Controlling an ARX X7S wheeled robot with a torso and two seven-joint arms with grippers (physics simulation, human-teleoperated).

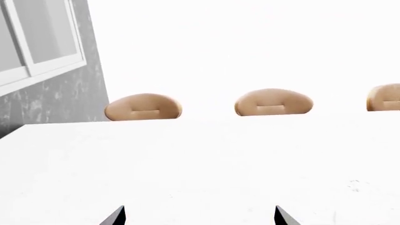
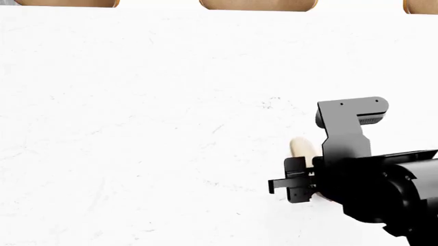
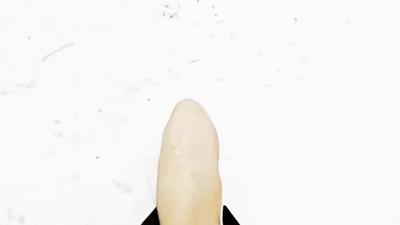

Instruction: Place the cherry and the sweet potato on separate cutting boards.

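The sweet potato (image 3: 189,159) is a pale cream root lying on the white table top (image 2: 137,128), its rounded end pointing away from my right gripper (image 3: 189,218). The two dark fingertips press against its sides, so that gripper is shut on it. In the head view only the root's far end (image 2: 301,147) sticks out past the right gripper (image 2: 299,177); the rest is hidden by the arm. My left gripper (image 1: 198,216) is open over bare table, fingertips wide apart with nothing between them. The cherry and the cutting boards are out of view.
Tan chair backs (image 1: 143,107) (image 1: 273,102) stand behind the table's far edge (image 1: 187,121); their lower parts show in the head view. A grey wall with a window (image 1: 37,42) lies beyond the table's far left corner.
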